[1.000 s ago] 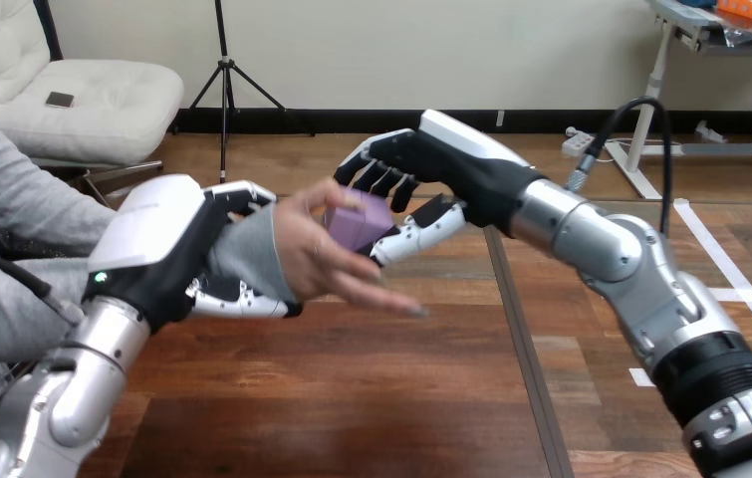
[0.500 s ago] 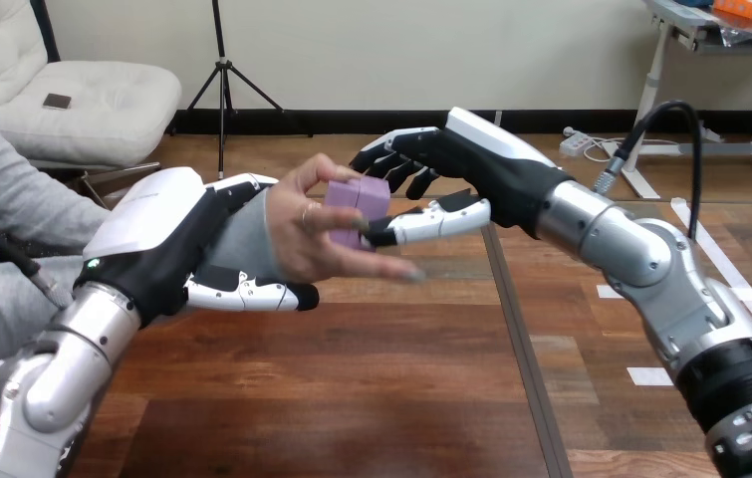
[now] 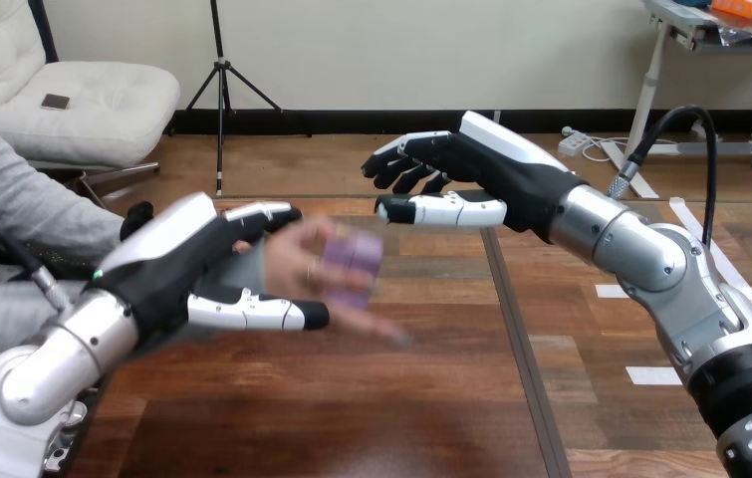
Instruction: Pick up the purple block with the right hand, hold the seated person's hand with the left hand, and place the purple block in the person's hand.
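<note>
The purple block (image 3: 352, 261) lies in the person's hand (image 3: 302, 269), above the table's middle left. My left hand (image 3: 177, 264) is opening around the person's wrist: its fingers (image 3: 264, 212) reach over the grey sleeve and its thumb (image 3: 257, 313) runs under it. My right hand (image 3: 461, 179) hovers up and to the right of the block, clear of it. Its fingers are relaxed and spread, its thumb (image 3: 441, 210) sticks out to the left, and nothing is in it.
The wooden table (image 3: 401, 398) stretches below both hands, with a dark seam (image 3: 516, 349) running front to back right of centre. The person's grey-sleeved arm (image 3: 23, 214) comes in from the left edge.
My right hand let go of the purple block and drew back up and to the right. The person's hand, with the block in it, sank a little, while my left hand rose slightly.
</note>
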